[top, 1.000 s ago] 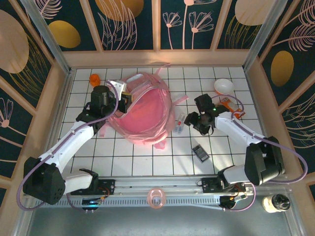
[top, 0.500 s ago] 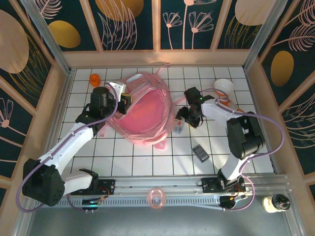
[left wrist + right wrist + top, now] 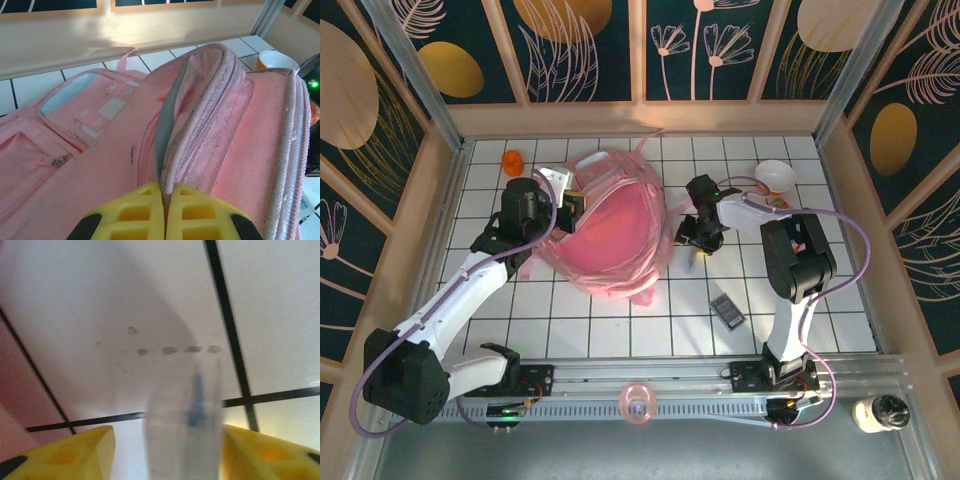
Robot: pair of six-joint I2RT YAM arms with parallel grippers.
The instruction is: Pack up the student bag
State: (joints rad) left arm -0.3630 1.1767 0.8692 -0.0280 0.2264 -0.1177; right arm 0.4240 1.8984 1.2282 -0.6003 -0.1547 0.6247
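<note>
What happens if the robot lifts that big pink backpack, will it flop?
Probably floppy: the big soft pink fabric backpack sags in wrinkles, and its rim folds flat between the left gripper's shut jaws. It looks fairly light, being thin cloth. Pushed, it would likely bunch up rather than slide.

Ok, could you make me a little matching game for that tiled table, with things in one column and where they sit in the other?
Things:
1. student bag
2. white bowl
3. small orange object
4. dark flat rectangular item

Places on the table, seen from the arms' side:
A. far left corner
B. near side, right of centre
C. far right part
D. middle, a little left of centre

Pairs: 1-D, 2-C, 3-A, 4-B.
</note>
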